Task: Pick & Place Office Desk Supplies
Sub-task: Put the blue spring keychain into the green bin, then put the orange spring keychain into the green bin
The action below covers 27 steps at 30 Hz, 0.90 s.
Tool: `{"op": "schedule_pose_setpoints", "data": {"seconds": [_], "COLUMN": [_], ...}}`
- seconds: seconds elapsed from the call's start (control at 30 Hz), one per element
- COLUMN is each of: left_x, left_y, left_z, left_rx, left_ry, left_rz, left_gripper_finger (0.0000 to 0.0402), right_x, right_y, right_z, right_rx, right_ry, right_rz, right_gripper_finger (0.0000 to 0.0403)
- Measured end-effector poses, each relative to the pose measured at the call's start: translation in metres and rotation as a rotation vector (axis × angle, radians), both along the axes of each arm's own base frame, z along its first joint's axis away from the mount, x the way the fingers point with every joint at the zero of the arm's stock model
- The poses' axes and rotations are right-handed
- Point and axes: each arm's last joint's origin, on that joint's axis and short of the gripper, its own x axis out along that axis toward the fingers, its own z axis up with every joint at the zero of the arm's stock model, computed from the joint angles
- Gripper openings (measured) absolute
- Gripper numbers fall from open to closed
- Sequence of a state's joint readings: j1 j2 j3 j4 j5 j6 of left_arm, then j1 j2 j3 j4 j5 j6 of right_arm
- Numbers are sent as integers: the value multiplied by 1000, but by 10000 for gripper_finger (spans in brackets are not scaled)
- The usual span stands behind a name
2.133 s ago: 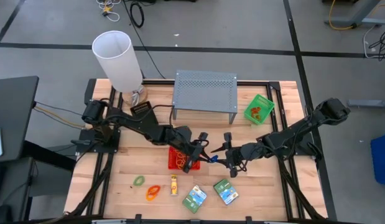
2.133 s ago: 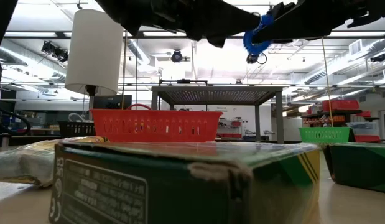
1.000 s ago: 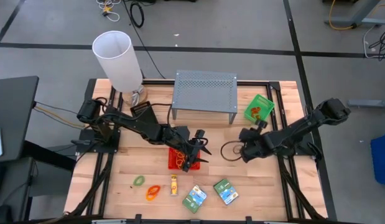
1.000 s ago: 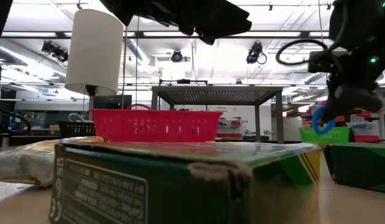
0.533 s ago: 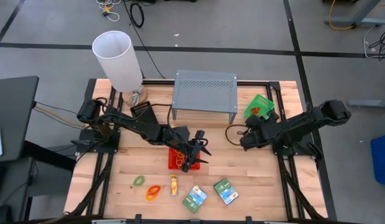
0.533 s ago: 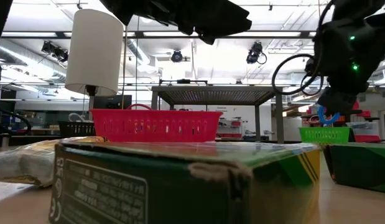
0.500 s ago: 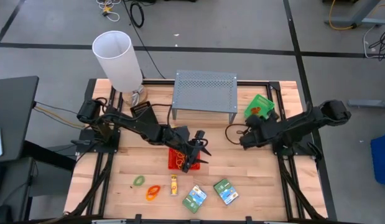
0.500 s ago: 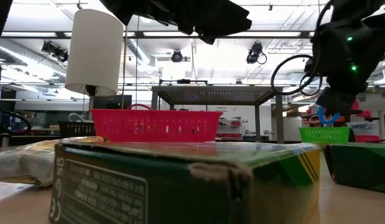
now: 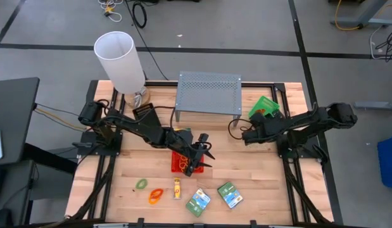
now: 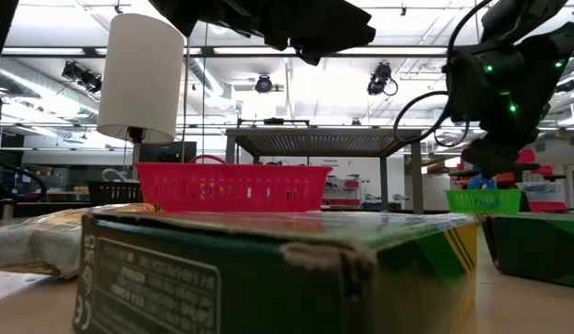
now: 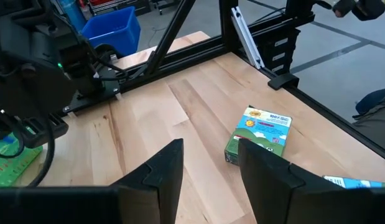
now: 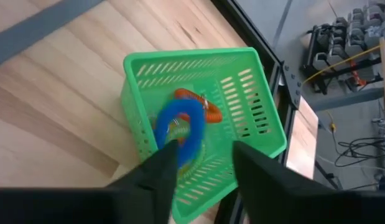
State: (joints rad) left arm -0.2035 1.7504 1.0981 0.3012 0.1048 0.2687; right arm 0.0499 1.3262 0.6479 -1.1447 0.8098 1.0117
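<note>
On the wooden table (image 9: pixel 259 171), the right gripper (image 12: pixel 201 163) is hanging with fingers spread over the green mesh tray (image 12: pixel 242 99), a blue rubber band (image 12: pixel 183 127) inside. The left gripper (image 11: pixel 211 165) is hovering parted above the red mesh tray (image 10: pixel 233 186).

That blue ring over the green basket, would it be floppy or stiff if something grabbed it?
Probably floppy: the blue ring looks like a thin rubber loop. It seems light, and would likely sag or stretch rather than hold shape. It might bounce or roll a little on landing, though the green basket walls should contain it.
</note>
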Motion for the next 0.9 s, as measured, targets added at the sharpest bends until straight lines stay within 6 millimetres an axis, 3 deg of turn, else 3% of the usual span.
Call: {"op": "schedule_pose_setpoints", "data": {"seconds": [0.1, 0.23, 0.4, 0.57, 0.77, 0.9], "left_x": [0, 0, -2, -14, -42, -59], "left_y": [0, 0, 0, -4, -18, -25], "left_z": [0, 0, 4, 24, 35, 33], "left_rx": [2, 5, 10, 7, 82, 92], "left_ry": [-1, -2, -6, -24, 110, 236], "left_rz": [-1, -2, -2, -20, 53, 144], "left_gripper_finger": [160, 160, 160, 160, 160, 160], "right_x": [0, 0, 1, 7, 24, 37], "right_y": [-2, -5, -6, 2, 24, 43], "right_z": [0, 0, 0, -2, -6, -6], "right_rx": [1, -8, -24, 16, 192, 299], "right_ry": [-6, -27, -35, -66, -151, -246], "right_rz": [-16, -46, -47, 19, 208, 362], "right_gripper_finger": [211, 240, 234, 218, 210, 210]}}
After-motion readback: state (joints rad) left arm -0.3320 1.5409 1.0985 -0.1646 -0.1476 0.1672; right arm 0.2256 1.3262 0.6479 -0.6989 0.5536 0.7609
